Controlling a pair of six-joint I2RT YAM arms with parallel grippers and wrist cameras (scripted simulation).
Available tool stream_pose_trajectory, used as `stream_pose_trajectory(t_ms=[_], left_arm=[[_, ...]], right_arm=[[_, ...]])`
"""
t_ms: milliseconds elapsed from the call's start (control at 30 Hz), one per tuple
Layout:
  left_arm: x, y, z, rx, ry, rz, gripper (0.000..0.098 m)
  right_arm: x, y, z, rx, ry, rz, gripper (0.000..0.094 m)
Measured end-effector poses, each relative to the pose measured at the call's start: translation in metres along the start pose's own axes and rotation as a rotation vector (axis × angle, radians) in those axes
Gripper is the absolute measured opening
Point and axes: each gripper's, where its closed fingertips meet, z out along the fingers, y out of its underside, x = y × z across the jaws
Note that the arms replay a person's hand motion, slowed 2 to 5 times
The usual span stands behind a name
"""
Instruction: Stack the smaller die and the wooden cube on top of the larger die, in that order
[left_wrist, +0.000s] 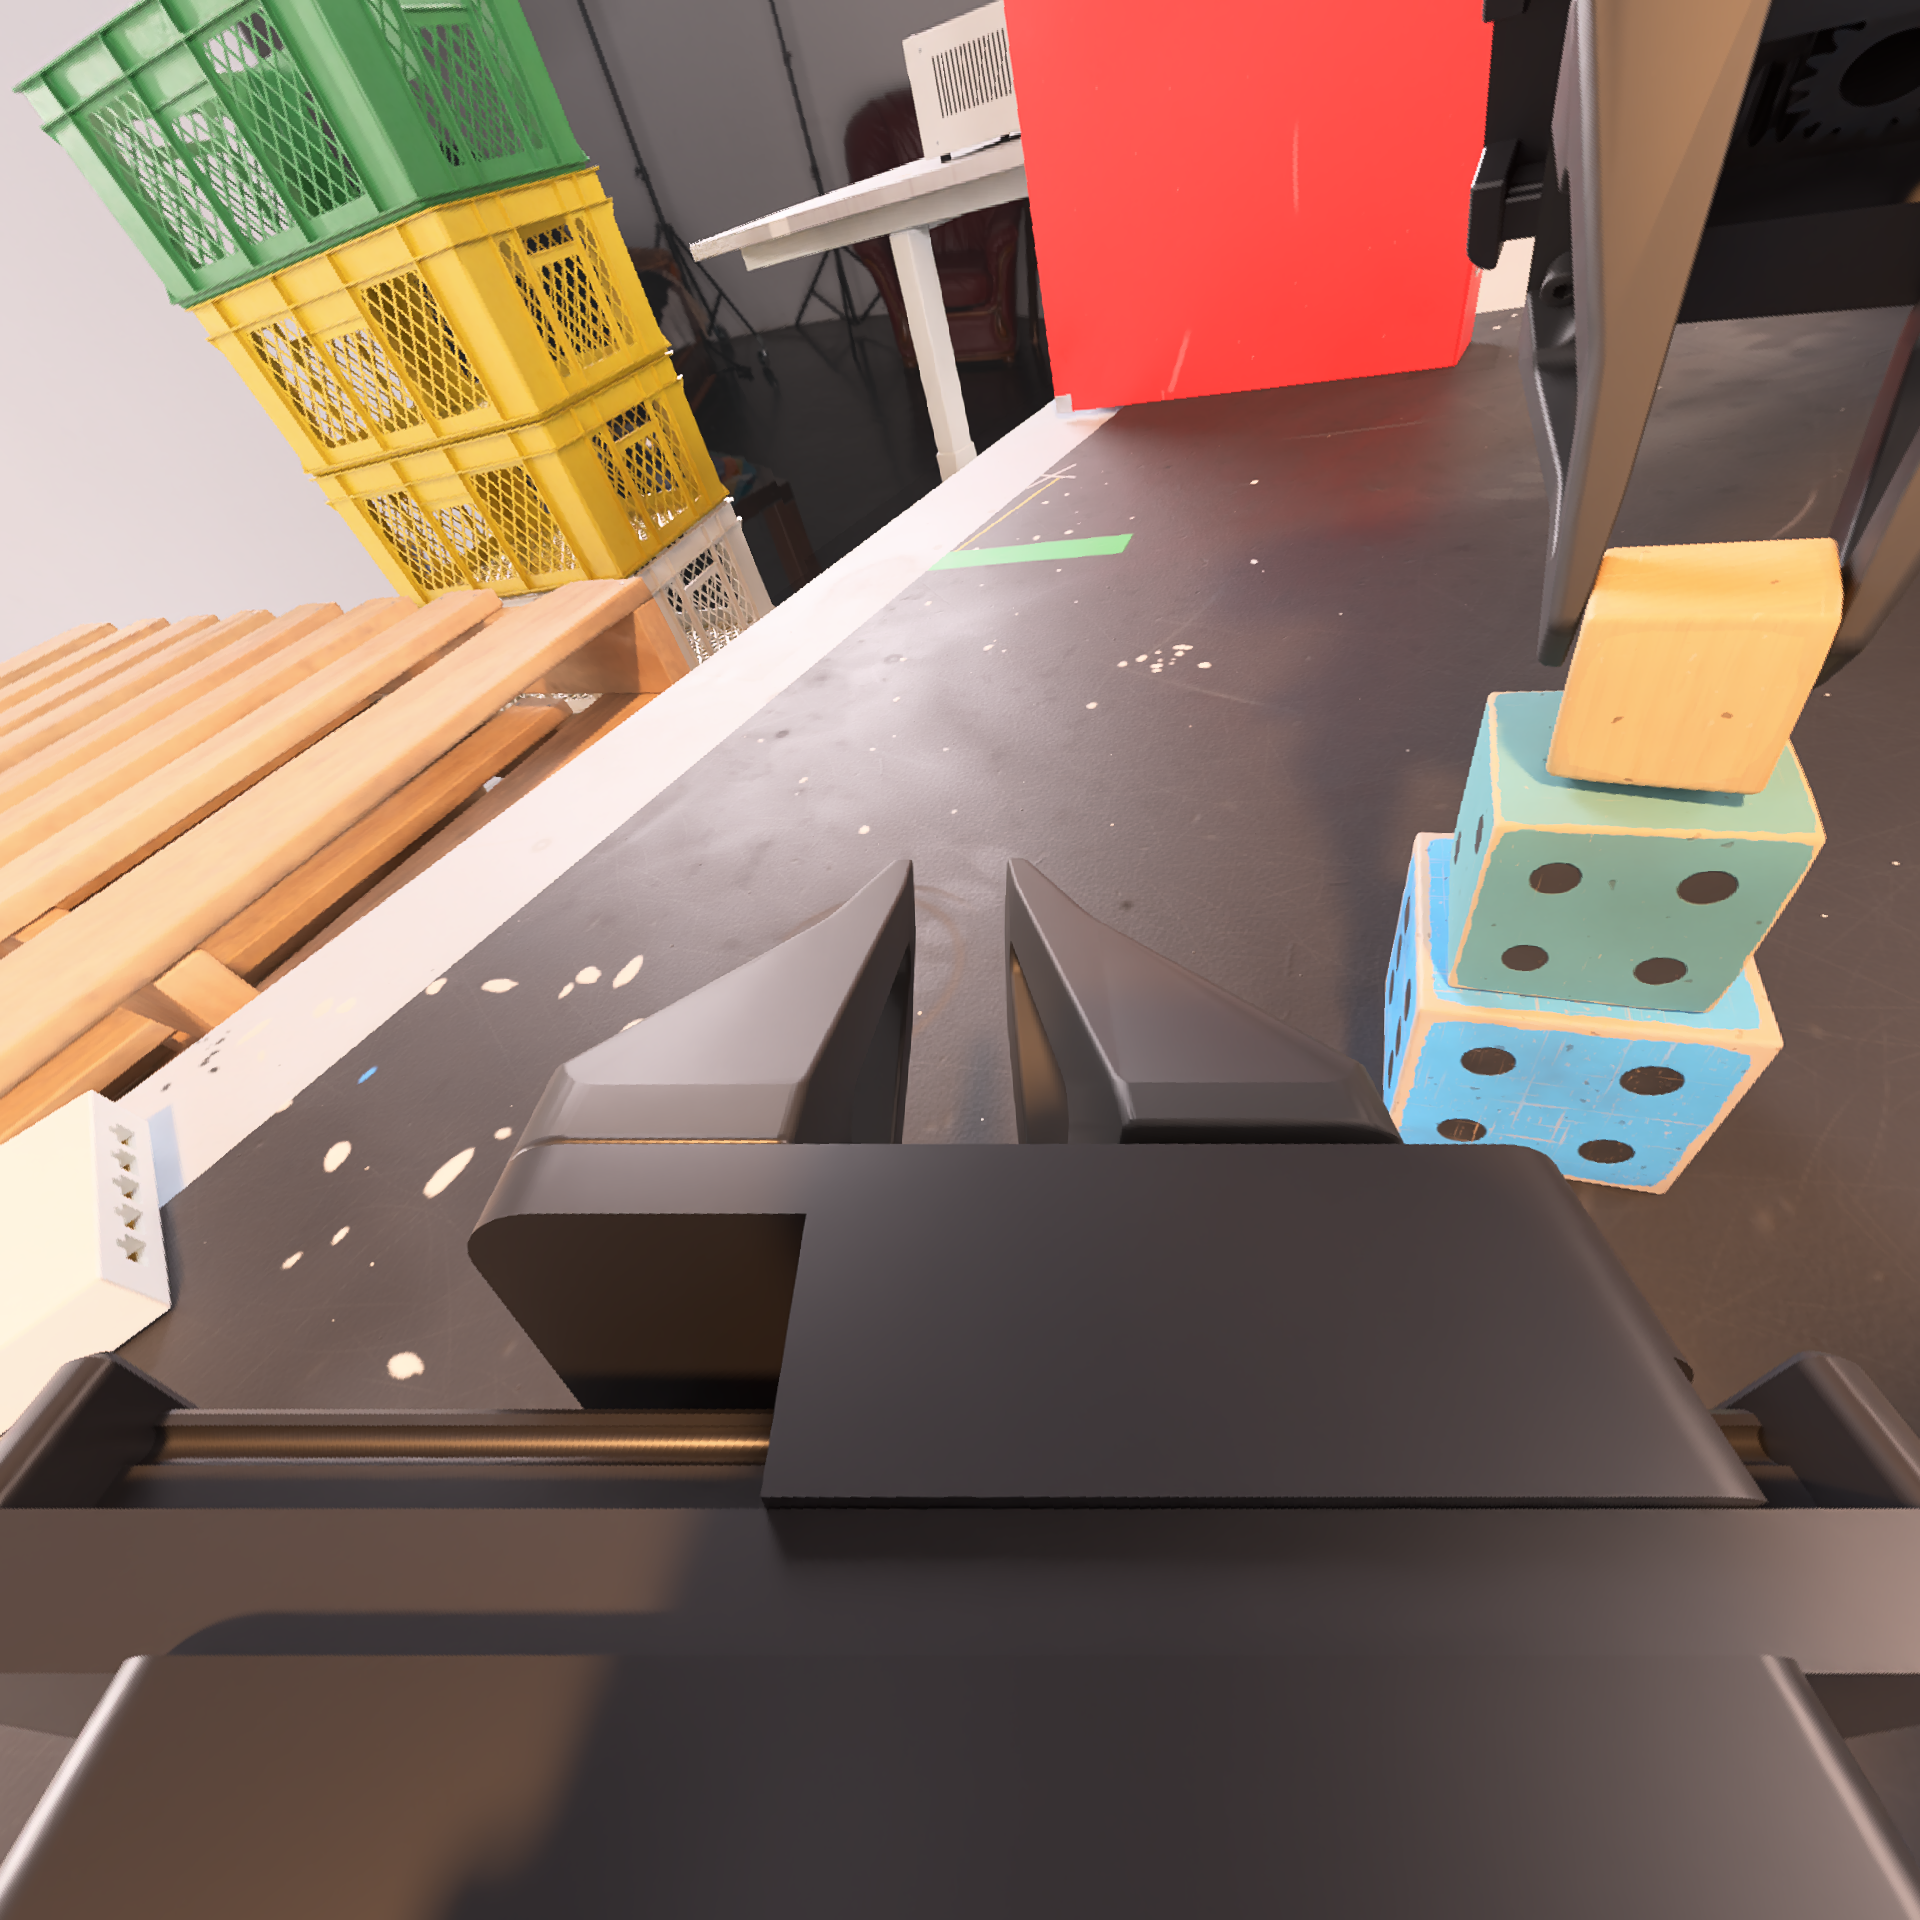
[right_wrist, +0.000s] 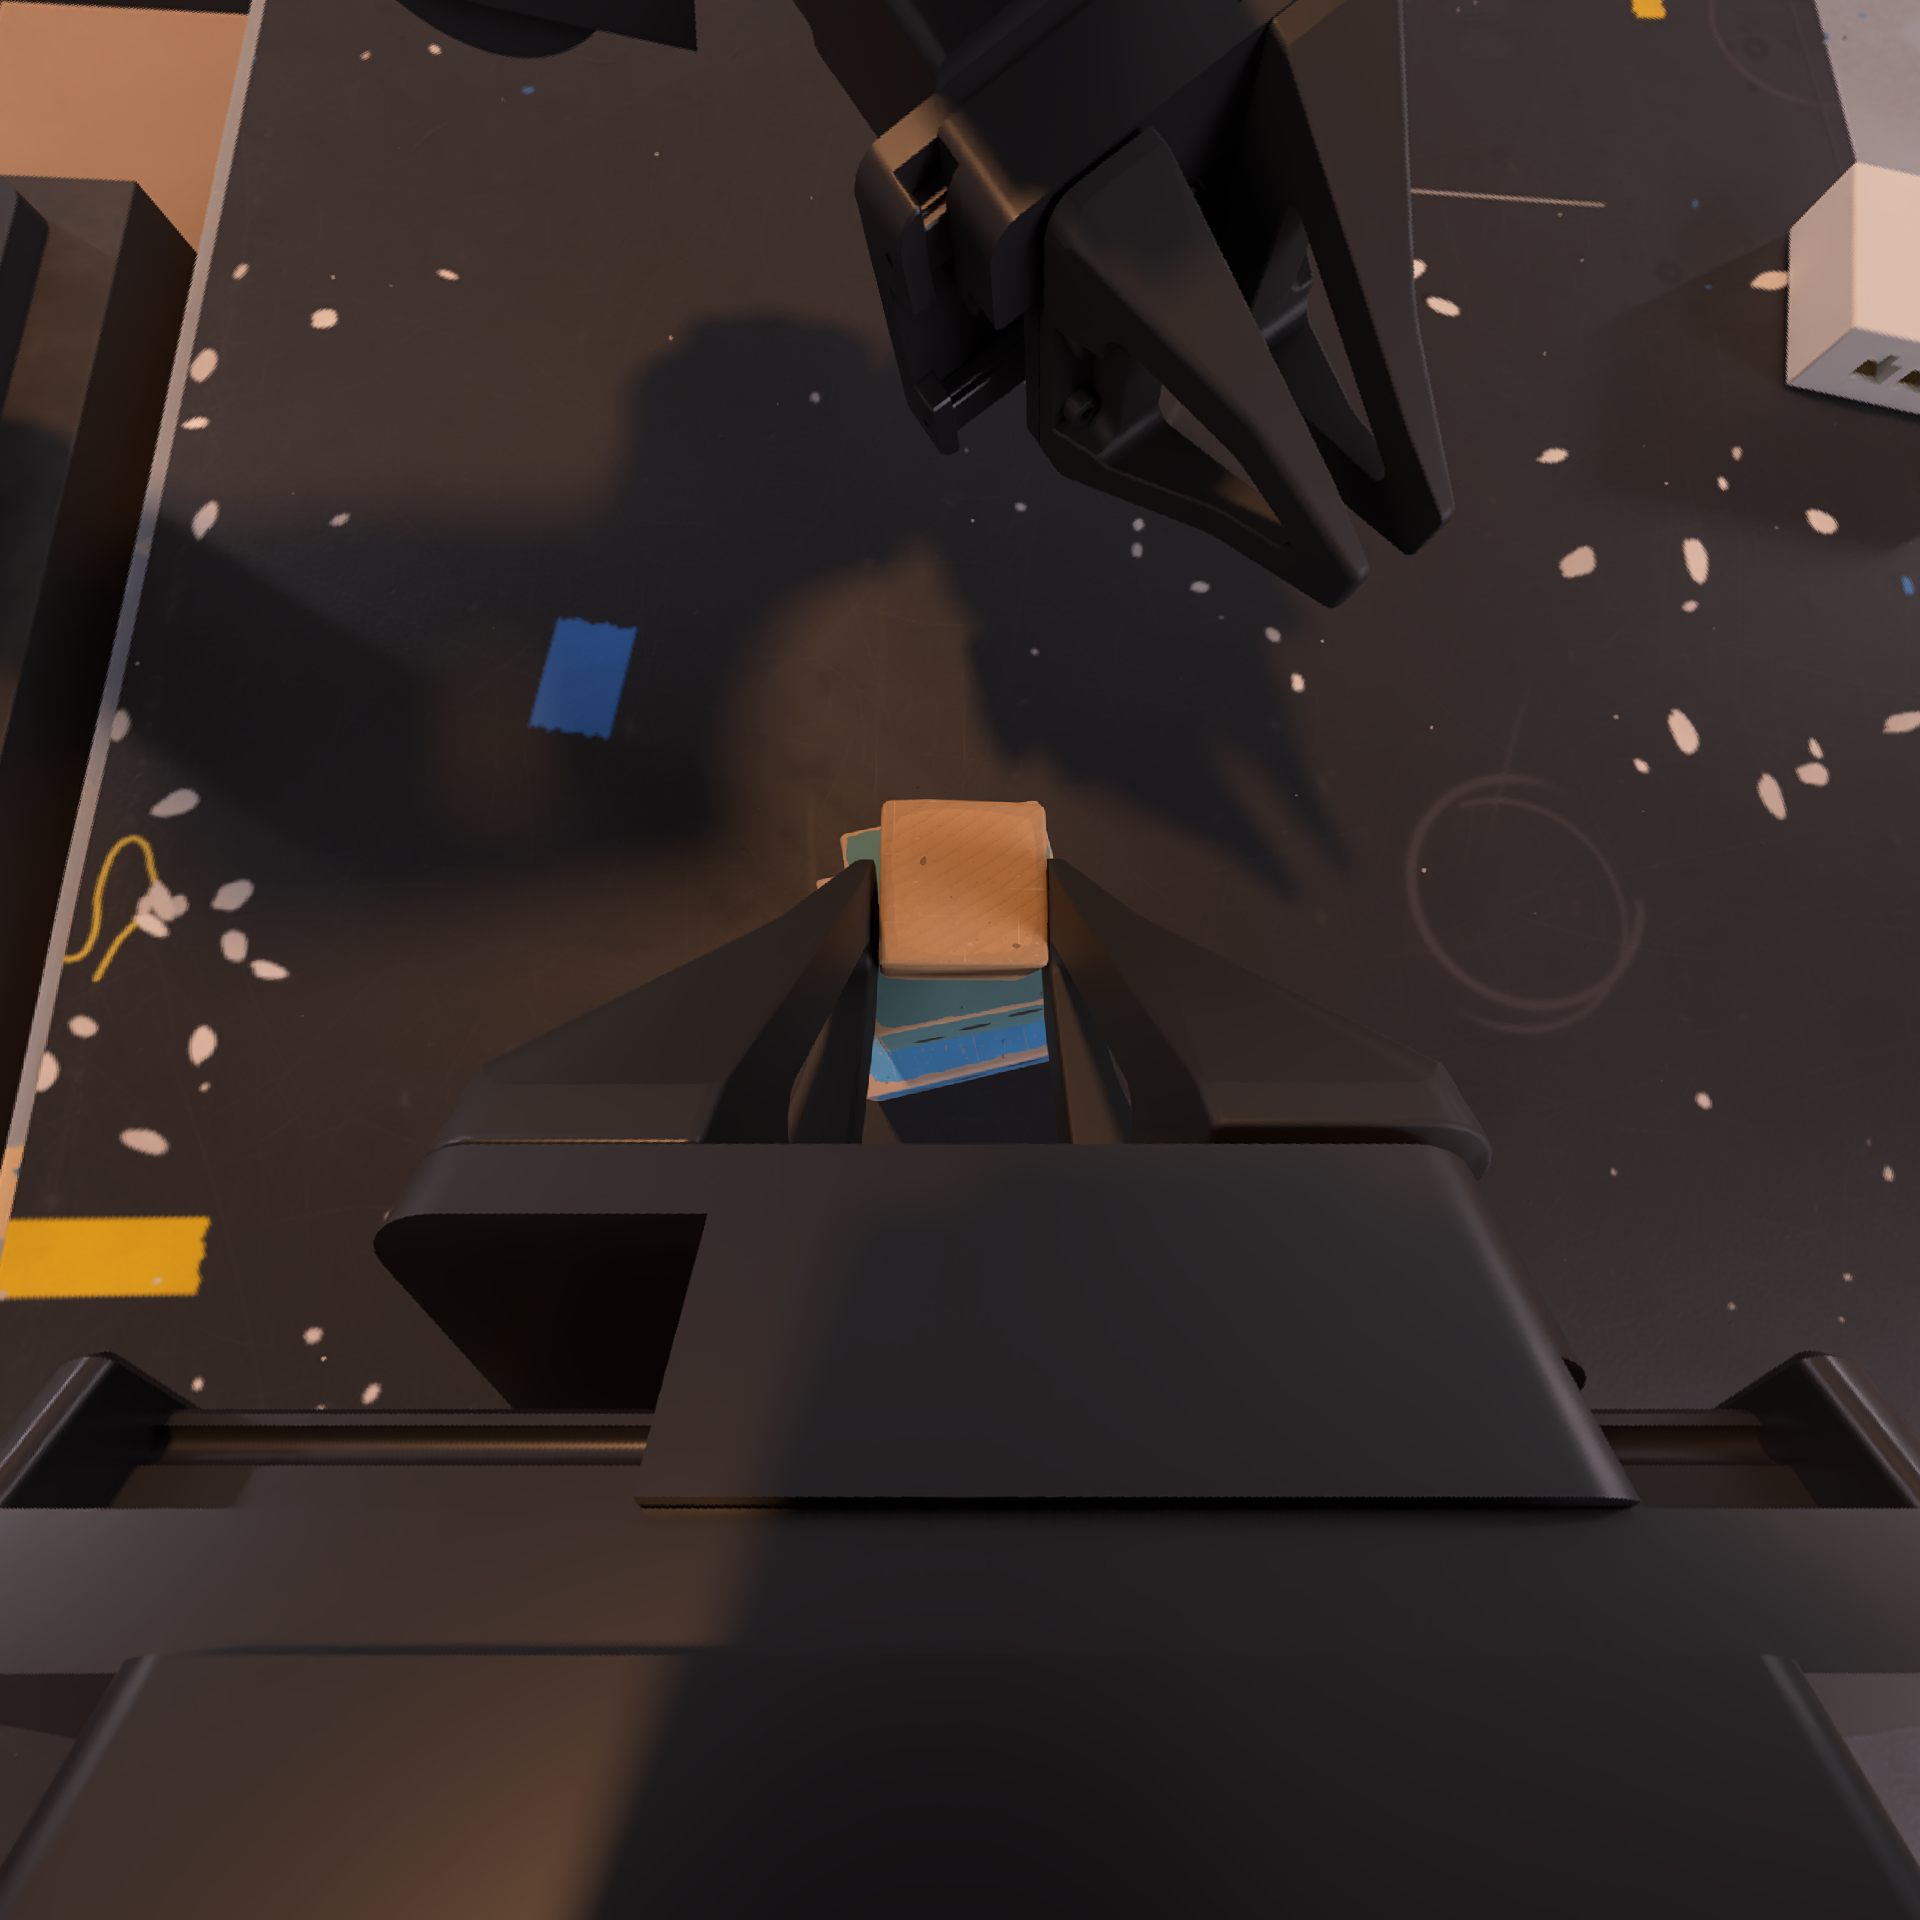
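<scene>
three-high stack is seen on the dark speckled table (left_wrist: 1195, 644): the larger die (left_wrist: 1558, 1091), blue, sits at the bottom, the smaller die (left_wrist: 1621, 894), teal, rests on it rotated a bit off square, and the wooden cube (left_wrist: 1694, 665) is on top, shifted toward the far edge of the teal face. the right gripper (right_wrist: 961, 883) is positioned straight above the stack, one finger flat against each side of the wooden cube (right_wrist: 961, 883); the cube is clamped between them. whether the cube's weight is fully on the smaller die (right_wrist: 956, 997) cannot be told, though its bottom face looks in contact in the left wrist view. a sliver of the larger die (right_wrist: 956, 1060) is visible below the teal one between the fingers. the left gripper (left_wrist: 961, 883) is held low over bare table, to the side of the stack and apart from it, nothing between its fingers, which are nearly together with only a narrow gap left. the same gripper (right_wrist: 1382, 566) is seen in the right wrist view beyond the stack, tips close together. beyond the table edge, green and yellow crates (left_wrist: 416, 301) are stacked beside a wooden pallet (left_wrist: 260, 769); a red panel (left_wrist: 1247, 197) stands at the far end of the table.
</scene>
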Motion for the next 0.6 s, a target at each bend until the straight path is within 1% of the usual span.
stream_pose_trajectory(t_ms=[600], left_arm=[[0.0009, 0.0007, -0.0001, -0.002, 0.002, 0.004, 0.0148]], right_arm=[[0.0013, 0.0001, 0.0001, 0.006, -0.002, -0.006, 0.0263]])
